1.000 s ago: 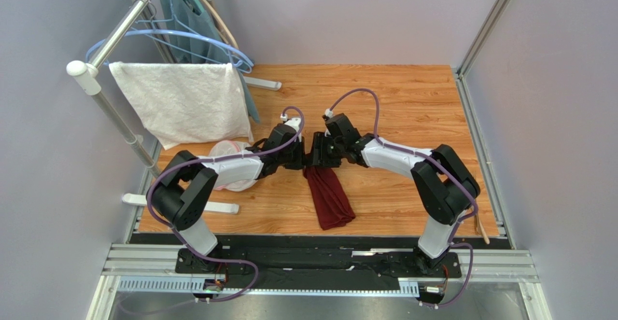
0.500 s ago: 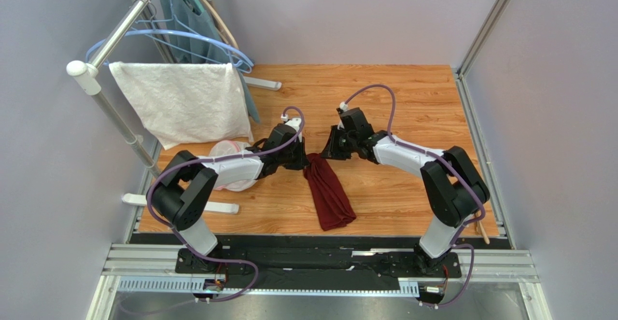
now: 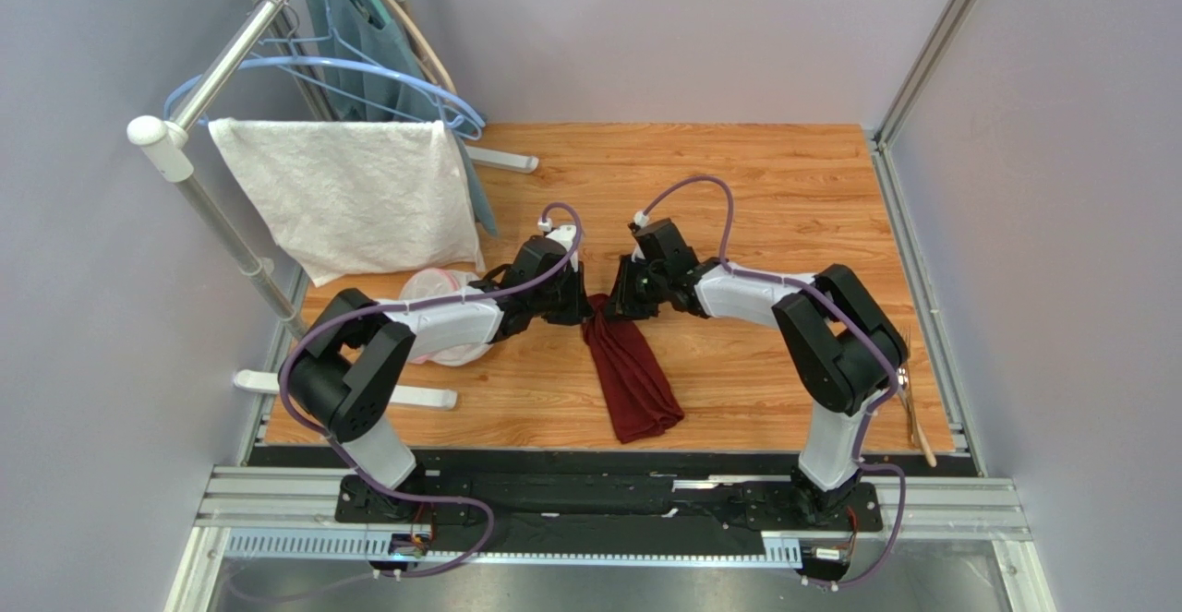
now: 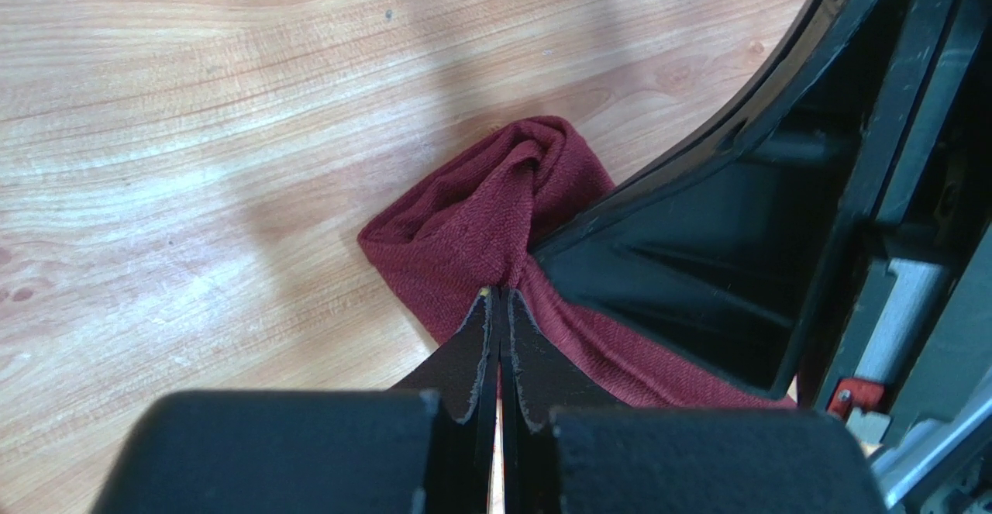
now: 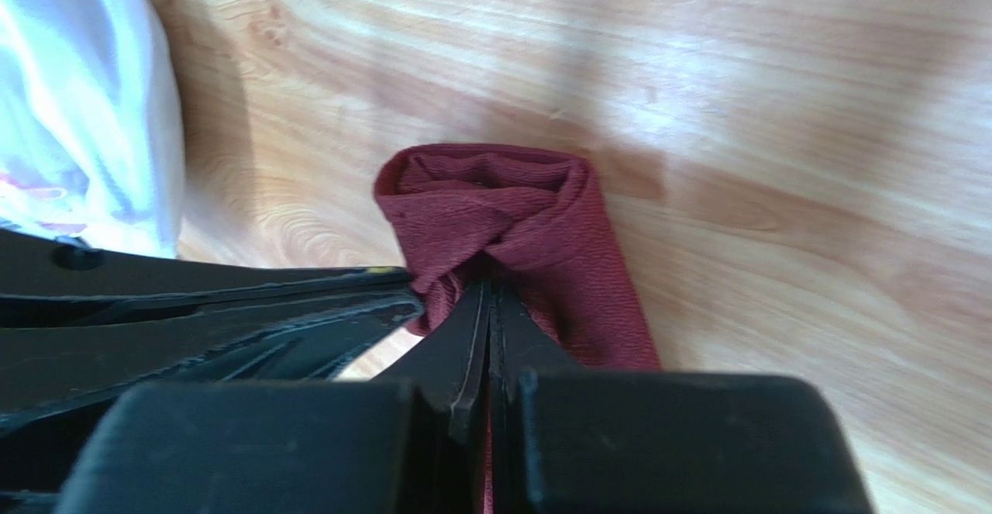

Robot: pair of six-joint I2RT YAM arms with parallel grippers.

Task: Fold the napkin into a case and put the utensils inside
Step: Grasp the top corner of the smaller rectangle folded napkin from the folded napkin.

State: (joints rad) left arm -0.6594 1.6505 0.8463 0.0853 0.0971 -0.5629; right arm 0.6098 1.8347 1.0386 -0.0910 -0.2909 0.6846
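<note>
Four fingers (image 4: 466, 363) tight on napkin (image 3: 631, 377) far end

Your napkin (image 3: 633, 380), a dark maroon cloth, lies as a long narrow strip in the middle of the table (image 3: 777, 183), slanting toward the near edge. The left gripper (image 4: 498, 300) and the right gripper (image 5: 489, 288) both pinch its bunched far end. Of the utensils (image 3: 919, 429) only tan handles and part of a metal head show, at the right edge.

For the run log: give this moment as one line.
left pincer: shut on napkin | right pincer: shut on napkin | napkin: narrow strip on table
</note>
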